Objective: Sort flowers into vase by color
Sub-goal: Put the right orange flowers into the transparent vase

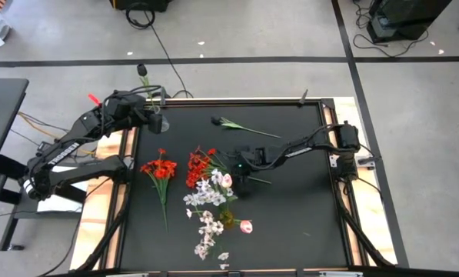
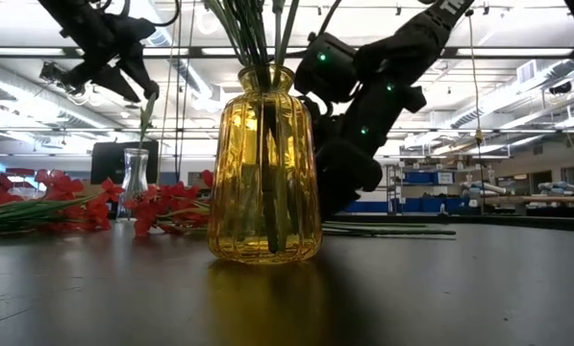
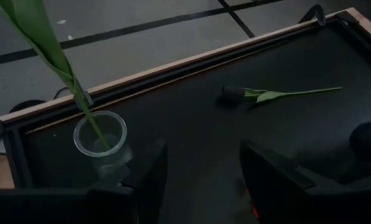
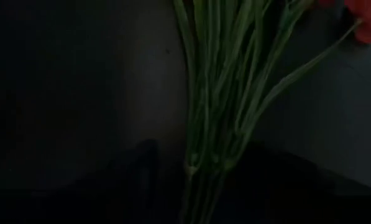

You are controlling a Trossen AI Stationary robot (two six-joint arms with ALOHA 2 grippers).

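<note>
Black tabletop (image 1: 291, 223), amber vase (image 2: 265, 163) holding green stems (image 2: 258, 34), right pincer (image 1: 241, 181) wide.

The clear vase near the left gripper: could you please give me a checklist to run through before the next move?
1. Left gripper open and empty: ok.
2. Clear vase upright, green stem inside: ok.
3. Dark tulip lying alone on the table, free to pick: ok.
4. Right gripper at the bundle of stems, hold on them: not yet.
5. Red flowers in a vase: not ok, they lie on the table.
</note>
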